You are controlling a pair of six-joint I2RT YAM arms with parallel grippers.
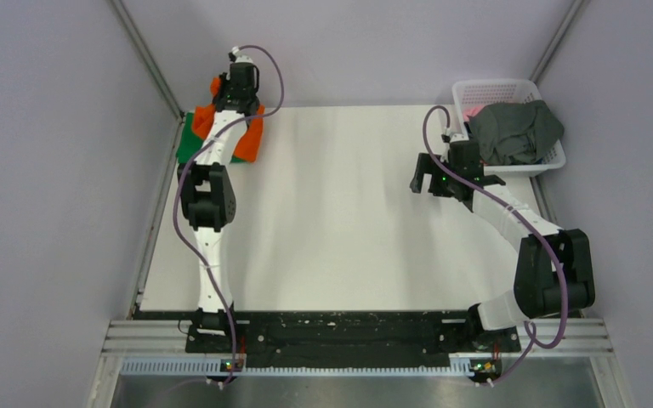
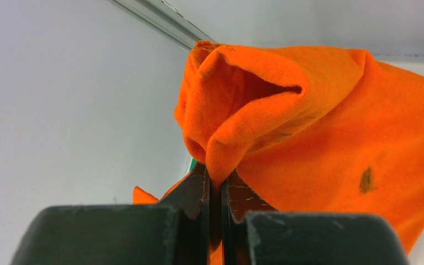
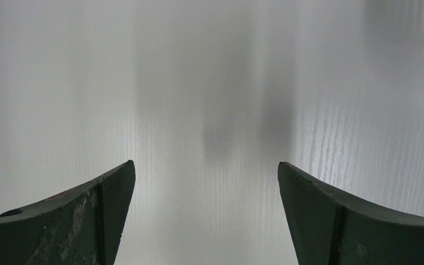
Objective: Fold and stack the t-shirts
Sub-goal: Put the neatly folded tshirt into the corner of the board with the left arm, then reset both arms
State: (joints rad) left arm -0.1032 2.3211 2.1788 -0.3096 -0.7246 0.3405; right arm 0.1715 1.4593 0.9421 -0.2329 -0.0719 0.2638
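1. Your left claw (image 2: 215,179) is pressed together on a fold of the orange shirt (image 2: 320,127). It reaches into the table's far left corner. The cloth bunches into a hood just above the claw's tips and hangs away to their right.
2. That narrow pinch looks meant to lift one edge of the shirt. From there it can be drawn over itself or set square on the pile, so the fold appears to be in progress rather than done.
3. In the overhead view, the green shirt (image 1: 190,140) lies flat under the orange one and below the claw. Only its left and front edges show past the orange cloth. It seems to serve as the bottom of the stack, which would explain why the work is being done in this corner.
4. Your right claw (image 3: 205,164) is spread wide and holds nothing. It hovers over the bare white table (image 1: 349,221), which fills the whole gap between its tips. It appears to be waiting its turn.
5. The grey shirt (image 1: 519,132) is heaped unfolded in the white basket (image 1: 493,85), near the right claw and off to its far right side. A bit of pink cloth (image 1: 474,110) shows beside it. This shirt is probably the next one to fetch.
6. No brand, label or writing can be read on any shirt, on the basket or on the arms. The only mark is a small dark spot (image 2: 366,179) on the orange cloth, right of the left claw. It reads as a stain, not print.
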